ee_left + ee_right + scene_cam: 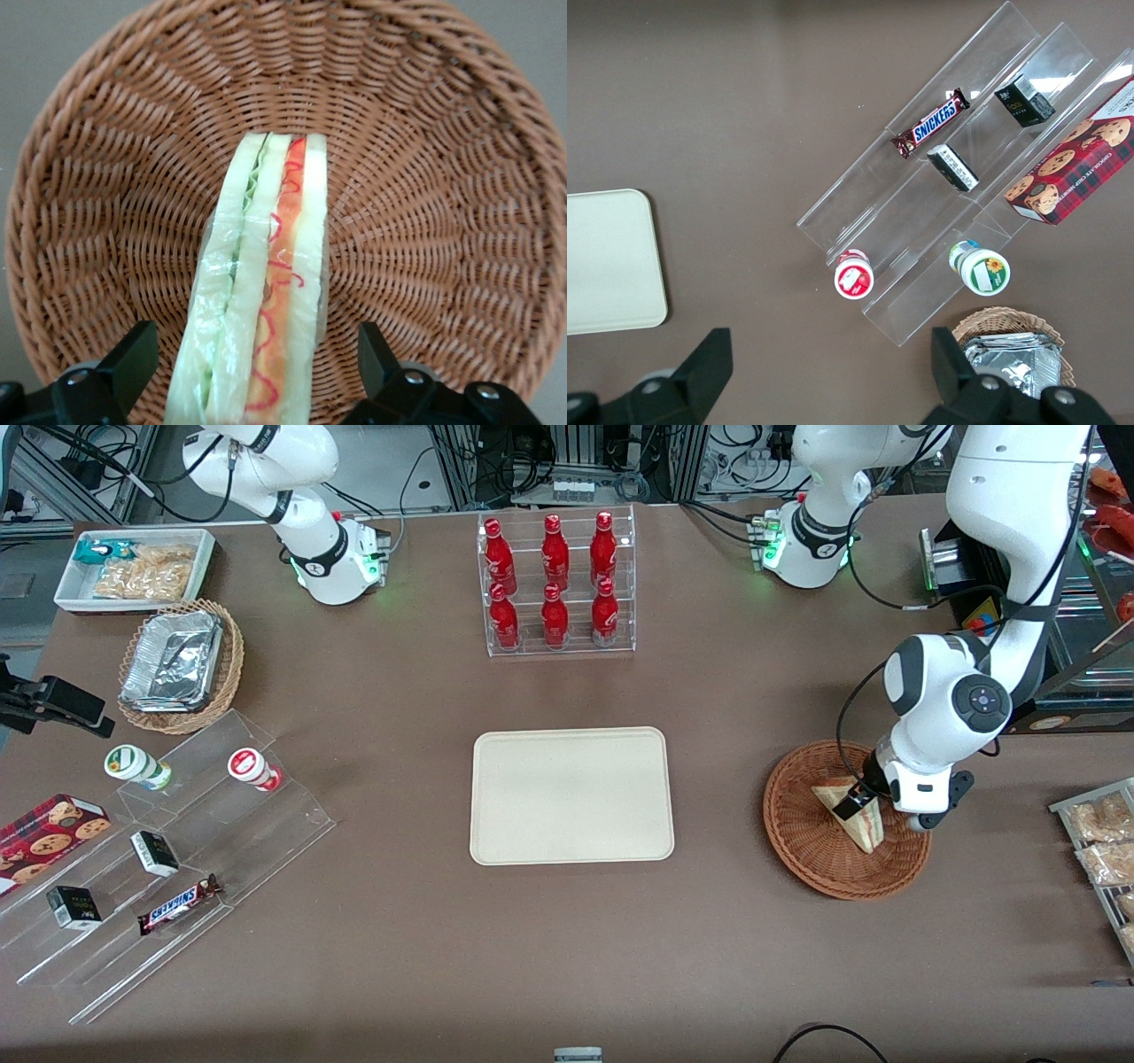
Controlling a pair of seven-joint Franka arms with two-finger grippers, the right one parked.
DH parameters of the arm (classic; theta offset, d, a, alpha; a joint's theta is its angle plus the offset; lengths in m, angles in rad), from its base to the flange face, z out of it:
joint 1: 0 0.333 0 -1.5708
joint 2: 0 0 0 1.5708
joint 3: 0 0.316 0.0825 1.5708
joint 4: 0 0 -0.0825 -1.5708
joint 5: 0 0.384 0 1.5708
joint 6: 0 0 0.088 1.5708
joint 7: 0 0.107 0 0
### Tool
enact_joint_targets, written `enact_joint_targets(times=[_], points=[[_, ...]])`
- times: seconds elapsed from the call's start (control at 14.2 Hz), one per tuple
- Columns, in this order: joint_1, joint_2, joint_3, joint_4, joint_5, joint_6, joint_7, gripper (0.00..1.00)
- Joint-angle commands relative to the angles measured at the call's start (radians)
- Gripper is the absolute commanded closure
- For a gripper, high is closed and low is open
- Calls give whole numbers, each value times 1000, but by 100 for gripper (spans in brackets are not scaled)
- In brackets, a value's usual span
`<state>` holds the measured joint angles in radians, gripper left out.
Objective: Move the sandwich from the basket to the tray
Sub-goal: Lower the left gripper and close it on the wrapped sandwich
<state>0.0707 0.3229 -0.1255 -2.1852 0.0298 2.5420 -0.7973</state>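
Worktop [372, 957] first, scanning across the front view: the tray [571, 795] lies bare at the middle, and toward the working arm's end sits the basket [824, 868] with the sandwich [864, 828] in it. The hand [858, 804] is low over the wedge, fingers [133, 359] spread and straddling it, not yet clamped. A likely risk is the slick wrap slipping, or soft bread crushing under a hard squeeze. The wedge stands on edge, filling upward; its long axis runs between the fingers, out toward the basket's middle.
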Motion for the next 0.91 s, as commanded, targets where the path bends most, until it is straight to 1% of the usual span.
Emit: enact_joint_targets(times=[0.0, 0.07, 0.14, 0.28, 0.49, 0.7, 0.84], points=[[-3, -10, 0, -8, 9, 6, -16, 76], [-3, -13, 0, -8, 9, 1, -11, 88], [-3, -15, 0, -7, 9, 1, -11, 91], [-3, -21, 0, -7, 10, -14, -3, 93], [-3, -50, -2, 15, 10, -109, 97, 94], [-23, -83, -19, 83, 10, -276, 284, 94], [-49, -76, -37, 160, 12, -385, 386, 93]])
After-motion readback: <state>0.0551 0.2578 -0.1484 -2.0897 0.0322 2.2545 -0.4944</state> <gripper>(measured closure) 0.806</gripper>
